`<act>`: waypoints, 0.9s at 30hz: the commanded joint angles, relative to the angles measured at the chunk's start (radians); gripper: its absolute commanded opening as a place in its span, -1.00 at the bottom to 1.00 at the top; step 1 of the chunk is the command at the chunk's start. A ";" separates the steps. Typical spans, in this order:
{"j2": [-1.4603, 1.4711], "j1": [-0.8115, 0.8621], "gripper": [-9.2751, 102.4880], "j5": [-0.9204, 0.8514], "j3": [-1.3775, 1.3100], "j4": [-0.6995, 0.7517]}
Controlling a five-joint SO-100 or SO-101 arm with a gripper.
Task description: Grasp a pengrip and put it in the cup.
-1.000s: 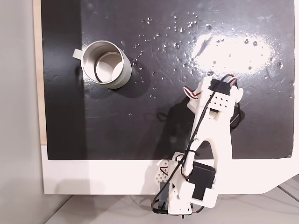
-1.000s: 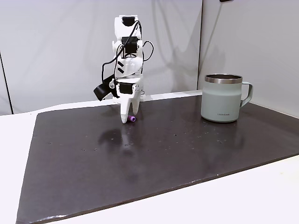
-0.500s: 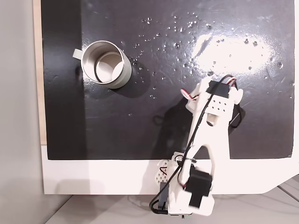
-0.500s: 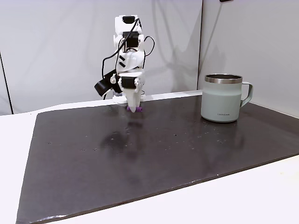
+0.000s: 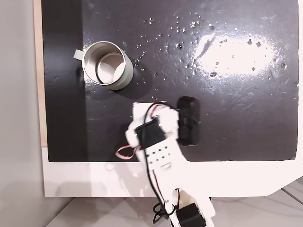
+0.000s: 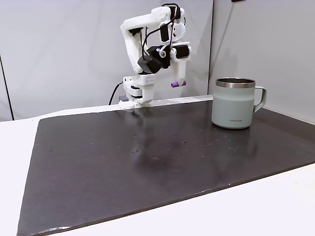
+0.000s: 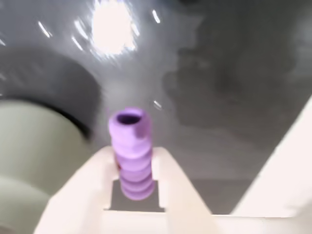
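Carry step, grasp done. My gripper is clamped on the pengrip, which sits pinched between the two white fingers in the wrist view, its hollow end poking out past the tips. In a fixed view from the side the pengrip hangs high above the black mat, level with about the cup rim, to the left of the cup and well apart from it. In a fixed view from above the arm covers the grip; the cup stands up-left of it, upright, handle pointing left, inside looks empty. Wrist view is blurred, with the cup wall at the left edge.

Next I judge: swing across until the tips are over the cup mouth, drop a little, then open. The piece is tiny, so a miss could bounce off the rim.
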State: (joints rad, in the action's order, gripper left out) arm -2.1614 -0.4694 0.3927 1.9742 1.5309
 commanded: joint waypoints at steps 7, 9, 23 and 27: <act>0.114 -0.189 -0.83 0.008 -0.267 -0.075; 0.164 -0.195 -0.83 0.008 -0.371 -0.106; 0.601 -0.222 -0.83 -0.003 -0.988 -0.143; 0.620 -0.218 -0.83 -0.002 -0.997 -0.173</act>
State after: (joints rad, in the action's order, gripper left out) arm -1.5370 -0.6918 0.3958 1.0446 1.3867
